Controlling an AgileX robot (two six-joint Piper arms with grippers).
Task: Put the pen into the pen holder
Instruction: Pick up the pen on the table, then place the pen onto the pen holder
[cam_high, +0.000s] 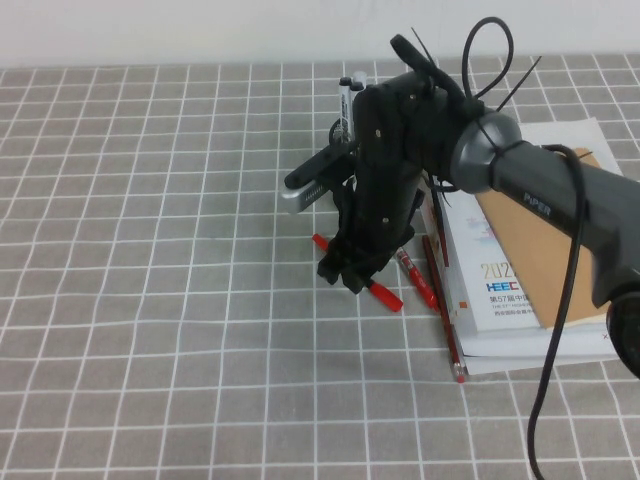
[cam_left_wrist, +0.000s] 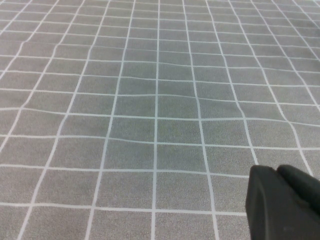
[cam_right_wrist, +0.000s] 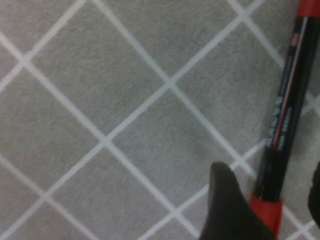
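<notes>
Right gripper (cam_high: 352, 272) low over the pen (cam_right_wrist: 280, 120), fingers apart, holding nothing. Could nudge it and roll it away. Left gripper (cam_left_wrist: 280, 205): shut, empty.

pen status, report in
Right pincer down over the pen, fingers straddling it, not closed. Left pincer parked over bare cloth. Holder hidden behind the right arm.

"PIPER" in white on right arm (cam_high: 545, 205). White booklet (cam_high: 497, 285) cover: "202…" in yellow, blue "HEEC" logo, small print below illegible. Pen (cam_right_wrist: 280, 127) barrel print unreadable.
</notes>
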